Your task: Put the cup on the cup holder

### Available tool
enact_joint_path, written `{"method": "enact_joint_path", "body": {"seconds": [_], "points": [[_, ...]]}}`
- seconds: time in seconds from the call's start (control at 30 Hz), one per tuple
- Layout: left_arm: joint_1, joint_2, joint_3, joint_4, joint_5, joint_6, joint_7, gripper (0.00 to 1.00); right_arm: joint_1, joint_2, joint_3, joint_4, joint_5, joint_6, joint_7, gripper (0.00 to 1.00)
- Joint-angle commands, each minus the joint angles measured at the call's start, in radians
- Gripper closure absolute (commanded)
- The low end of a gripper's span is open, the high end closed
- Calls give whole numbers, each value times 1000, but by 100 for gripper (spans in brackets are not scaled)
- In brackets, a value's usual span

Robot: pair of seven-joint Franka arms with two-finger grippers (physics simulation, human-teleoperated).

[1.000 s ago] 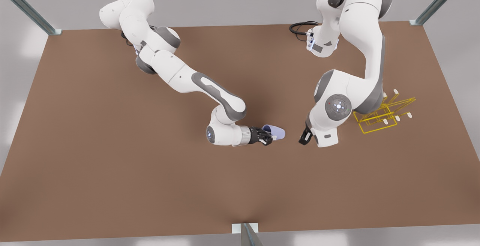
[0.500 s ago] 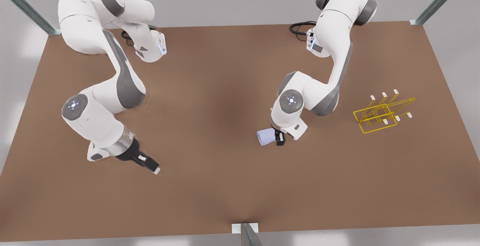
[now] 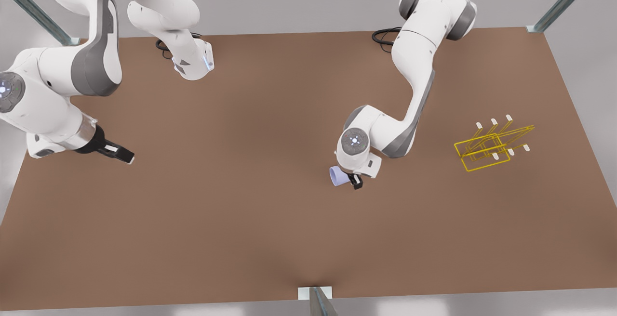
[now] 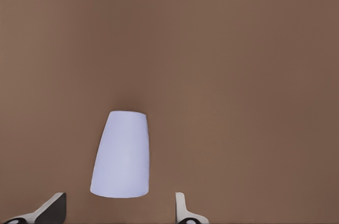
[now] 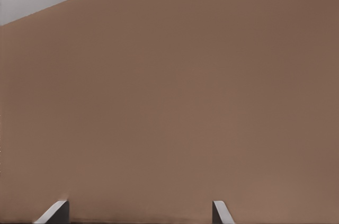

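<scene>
Front view: the left gripper (image 3: 355, 181) stands at the cup (image 3: 338, 176); the cup holder (image 3: 484, 150) lies well apart, toward 3 o'clock; the right gripper (image 3: 126, 155) waits, spread. Left wrist view: the cup (image 4: 121, 155) lies between spread fingers (image 4: 181, 206), ungrasped; we judge closing comes next.

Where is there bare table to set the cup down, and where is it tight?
The table is bare between the right gripper and the cup, and along the whole near edge. There is a narrower bare strip between the left gripper and the rack. It is tight around the rack's prongs.
</scene>
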Motion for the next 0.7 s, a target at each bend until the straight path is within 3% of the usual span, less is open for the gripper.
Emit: {"method": "enact_joint_path", "body": {"seconds": [0.0,0.3,0.67], "points": [[-2,9,-1,-8,22,63,-294,0,-7,19,-1,14,8,11,-365,0],[-31,-11,-4,-177,122,190,-290,0,-8,-6,-1,-6,5,3,-365,0],[-34,14,-3,-238,186,267,-288,0,-7,5,1,8,9,16,-365,0]]}}
